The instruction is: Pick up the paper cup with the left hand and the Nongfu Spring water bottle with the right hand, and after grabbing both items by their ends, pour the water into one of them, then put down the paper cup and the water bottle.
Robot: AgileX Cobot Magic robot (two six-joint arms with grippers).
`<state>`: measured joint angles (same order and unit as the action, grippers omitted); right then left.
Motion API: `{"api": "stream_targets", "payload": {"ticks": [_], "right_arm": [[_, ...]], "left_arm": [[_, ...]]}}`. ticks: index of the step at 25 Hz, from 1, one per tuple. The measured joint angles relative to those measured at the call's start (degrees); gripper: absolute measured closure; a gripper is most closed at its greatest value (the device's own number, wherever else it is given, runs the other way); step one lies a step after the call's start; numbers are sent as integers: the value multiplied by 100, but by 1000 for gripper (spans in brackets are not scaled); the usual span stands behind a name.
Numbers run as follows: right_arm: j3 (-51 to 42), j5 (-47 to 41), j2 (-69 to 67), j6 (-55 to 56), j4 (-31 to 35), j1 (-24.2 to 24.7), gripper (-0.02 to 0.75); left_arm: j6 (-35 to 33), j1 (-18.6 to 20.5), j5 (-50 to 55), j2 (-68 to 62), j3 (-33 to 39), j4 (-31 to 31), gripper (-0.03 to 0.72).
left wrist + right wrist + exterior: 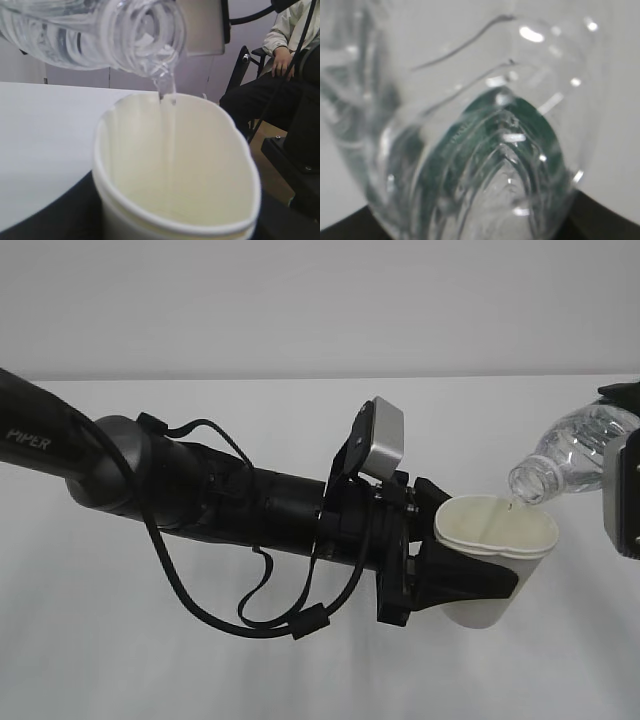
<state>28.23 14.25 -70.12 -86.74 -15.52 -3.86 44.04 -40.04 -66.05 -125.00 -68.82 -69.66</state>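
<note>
My left gripper [470, 585] is clamping the cup [495, 540] partway open, squashing its rim oval. My right gripper [625, 490] is gripping the bottle [565, 455], tilting its neck just above the cup's far rim, water trickling in.

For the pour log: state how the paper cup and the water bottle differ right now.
The paper cup is opaque cream paper; the water bottle is clear ribbed plastic. The cup sits roughly upright with its mouth up, its rim squeezed out of round; the bottle is tipped mouth-down over that rim. Water leaves the bottle and runs into the cup. Both are held off the table, each by a gripper.
</note>
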Motion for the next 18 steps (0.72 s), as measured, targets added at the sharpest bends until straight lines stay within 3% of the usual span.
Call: {"api": "stream_targets", "payload": {"ticks": [18], "right_arm": [[0,10,0,-94,0,0,324]], "left_arm": [[0,0,0,0,0,-14,259]]}}
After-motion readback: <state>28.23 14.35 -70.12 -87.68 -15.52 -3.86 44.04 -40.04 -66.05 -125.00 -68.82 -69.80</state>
